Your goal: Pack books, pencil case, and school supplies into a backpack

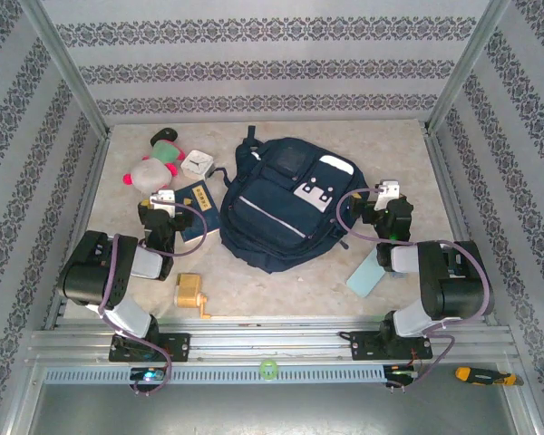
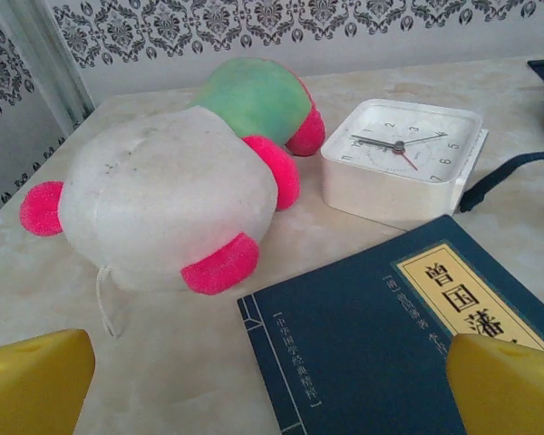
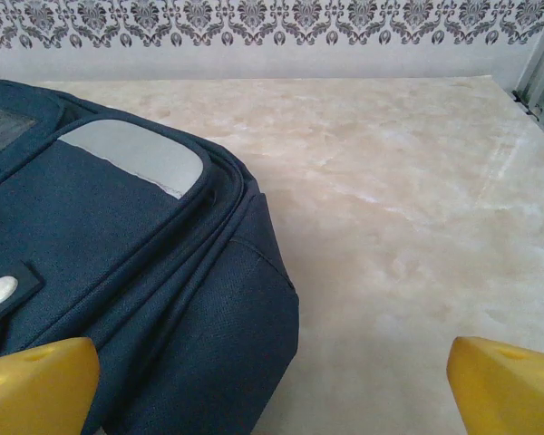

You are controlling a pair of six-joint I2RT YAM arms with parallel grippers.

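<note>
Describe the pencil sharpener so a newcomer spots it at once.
Start at the big navy backpack mid-table. Nearer the camera and left of it sits the pencil sharpener. It's the only yellow-orange boxy item, with a side crank; the booklet beyond it is flat and navy.

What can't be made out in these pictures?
- Left wrist view: the book has its yellow title label cut off by the frame edge and a yellow finger.
- Top view: the pencil case has its far end covered by the right arm.
- Right wrist view: the backpack runs off the left edge, so most of it is out of frame.
- Top view: the clock face is too small to read.
</note>
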